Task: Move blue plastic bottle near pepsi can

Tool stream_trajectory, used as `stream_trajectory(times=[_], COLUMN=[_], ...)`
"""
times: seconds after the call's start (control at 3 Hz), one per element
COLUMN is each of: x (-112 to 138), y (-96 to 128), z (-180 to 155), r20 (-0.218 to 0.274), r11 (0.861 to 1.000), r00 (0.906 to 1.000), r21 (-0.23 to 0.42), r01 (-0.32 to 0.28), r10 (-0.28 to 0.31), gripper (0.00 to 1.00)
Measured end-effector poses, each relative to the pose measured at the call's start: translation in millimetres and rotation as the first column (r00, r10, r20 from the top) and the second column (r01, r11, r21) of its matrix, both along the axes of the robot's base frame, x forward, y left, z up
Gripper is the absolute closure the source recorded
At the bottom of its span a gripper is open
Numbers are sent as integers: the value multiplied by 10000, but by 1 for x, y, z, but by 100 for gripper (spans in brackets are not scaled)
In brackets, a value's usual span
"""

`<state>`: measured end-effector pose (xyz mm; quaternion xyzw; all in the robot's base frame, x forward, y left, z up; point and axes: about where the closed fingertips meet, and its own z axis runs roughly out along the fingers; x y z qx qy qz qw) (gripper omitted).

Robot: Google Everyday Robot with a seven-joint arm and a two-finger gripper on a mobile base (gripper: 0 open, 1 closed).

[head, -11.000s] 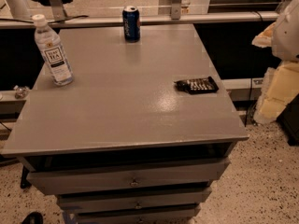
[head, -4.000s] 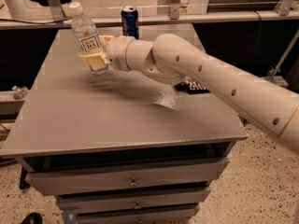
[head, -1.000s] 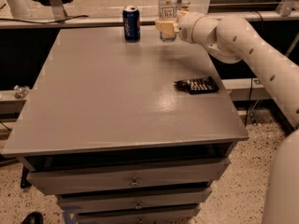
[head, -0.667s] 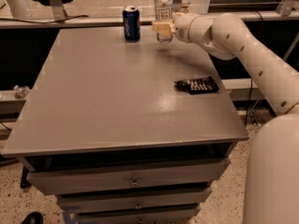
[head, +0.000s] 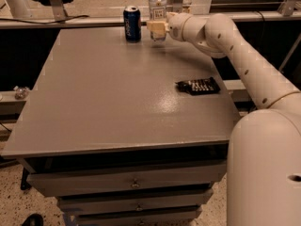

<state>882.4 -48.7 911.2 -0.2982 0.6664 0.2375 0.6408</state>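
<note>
The gripper [head: 157, 27] sits at the far edge of the table, its cream fingers [head: 155, 26] closed around the lower half of the blue plastic bottle [head: 157, 6], which it holds upright. The bottle's white cap and label rise above the fingers, and its base shows just under them, at the tabletop or barely above it; which of the two cannot be told. Just beside the gripper, on the side away from the arm, stands the pepsi can [head: 132, 23], upright on the table [head: 108, 93] and near the bottle with a narrow gap between them, not touching. Behind the gripper the wrist joins the white arm [head: 235, 46], which runs back along the table's side to the robot's large white body [head: 263, 168] at the near corner. Well apart from the gripper, toward the camera and under the line of the arm, a flat black packet [head: 198, 85] lies near the table's edge. Below the tabletop, far from the gripper, is a stack of grey drawers [head: 131, 182]
</note>
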Motion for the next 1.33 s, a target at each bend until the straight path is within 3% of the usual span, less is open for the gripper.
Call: stream_trajectory(times=[0.67, 1.33], x=[3, 2], y=[15, 19], z=[-13, -24], r20=[-216, -499], r11=[9995, 9996], r00=[9993, 9983], r21=[131, -19], r01=[-287, -290], r10=[289, 288], gripper=[100, 59])
